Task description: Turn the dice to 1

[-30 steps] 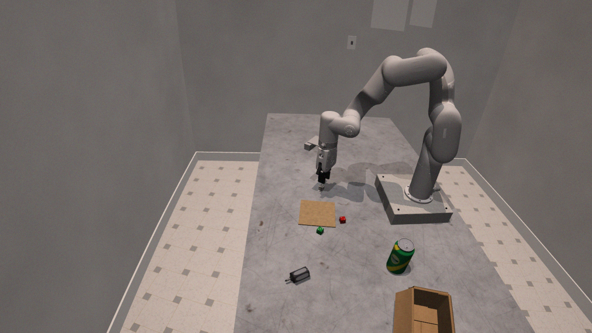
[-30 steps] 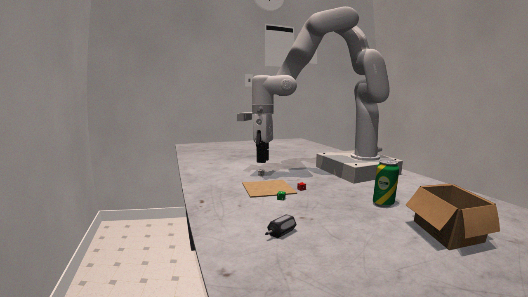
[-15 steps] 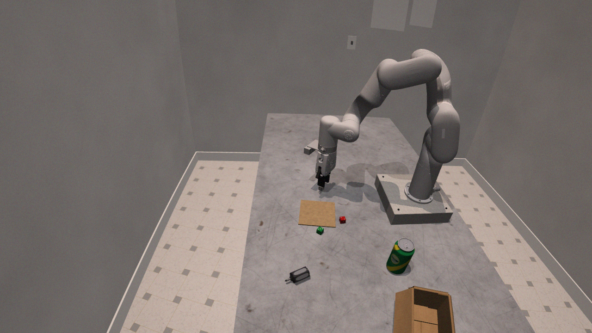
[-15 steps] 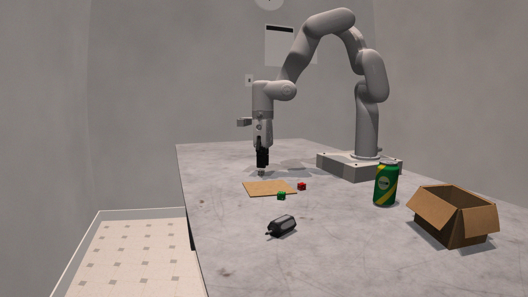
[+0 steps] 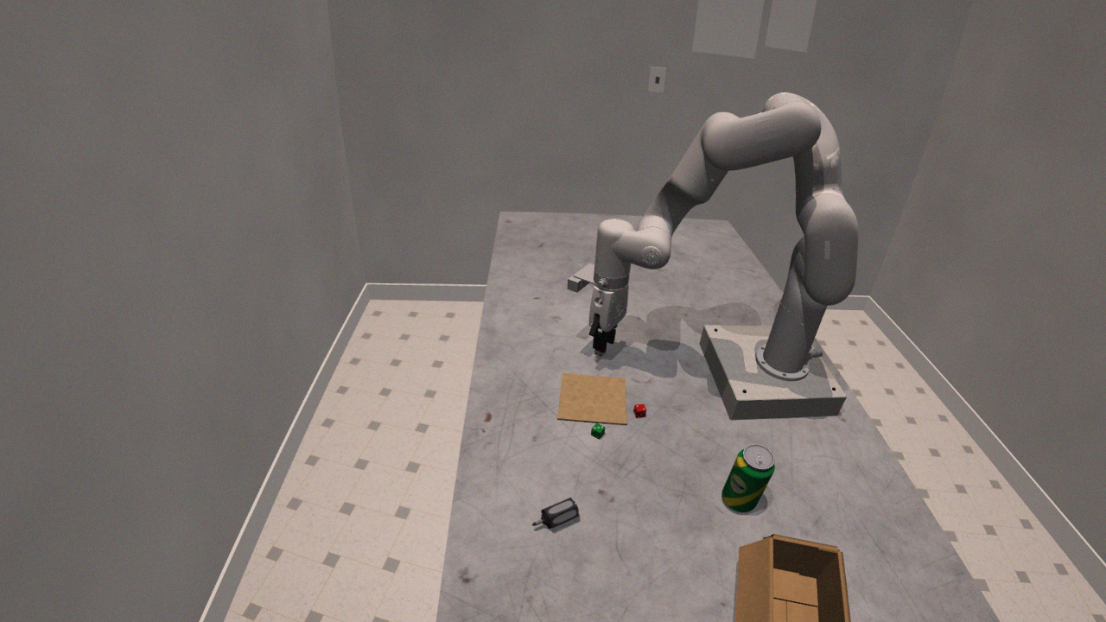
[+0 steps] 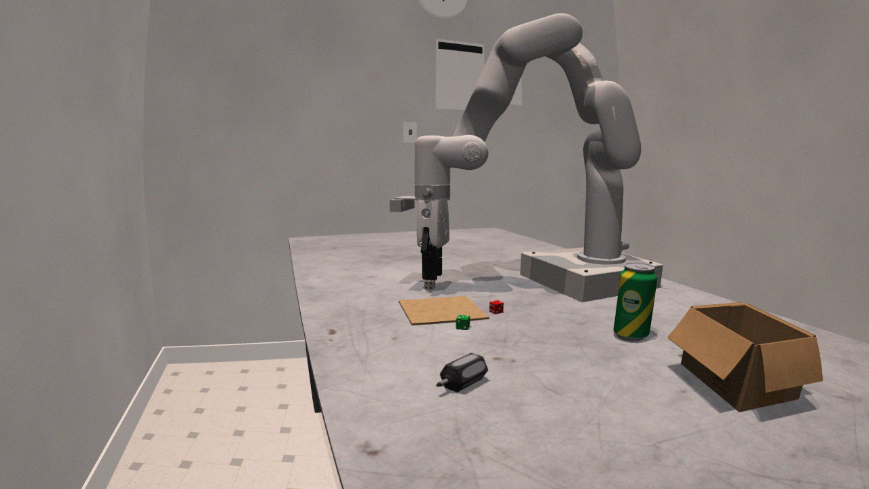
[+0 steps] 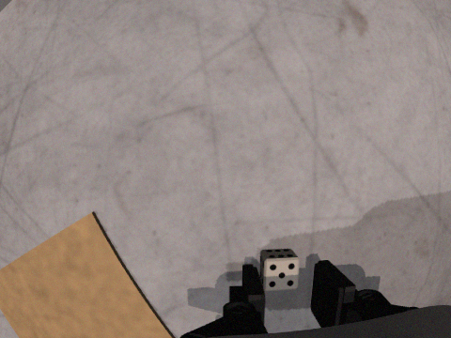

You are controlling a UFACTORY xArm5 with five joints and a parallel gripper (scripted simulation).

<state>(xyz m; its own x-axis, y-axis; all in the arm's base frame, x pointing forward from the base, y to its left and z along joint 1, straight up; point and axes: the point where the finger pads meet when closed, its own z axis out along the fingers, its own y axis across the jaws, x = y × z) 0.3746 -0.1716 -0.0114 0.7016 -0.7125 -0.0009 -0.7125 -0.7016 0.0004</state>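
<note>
The robot's gripper (image 5: 603, 347) (image 6: 430, 278) (image 7: 284, 287) points down, low over the gray table (image 5: 533, 472) (image 6: 388, 425) (image 7: 188, 141). Its two black fingers are apart, and they are not holding anything. The white die (image 5: 600, 353) (image 6: 429, 284) (image 7: 281, 269) is down by the fingertips. In the wrist view, it shows five dots on its big bright face and six dots on the thin face above that.

The tan mat (image 5: 593, 399) (image 6: 442, 309) (image 7: 80, 282) lies flat. The white die is off the mat, on its far side. The green die (image 5: 597, 430) (image 6: 463, 322) is off the mat too, just beside its near edge. The red die (image 5: 639, 410) (image 6: 496, 307) sits just to the right of the mat. The dots on top of the green and red dice are too small to read for sure.

A black tool with a pointy tip (image 5: 560, 512) (image 6: 464, 371) lies on its side, nearer than the green die. A green and yellow can (image 5: 747, 478) (image 6: 635, 302) stands up over on the right. Nearer still, on the right, is an open brown box (image 5: 753, 580) (image 6: 711, 340). The robot's big block base (image 5: 738, 407) (image 6: 583, 285) sits on the right side of the table, farther away than the can.
</note>
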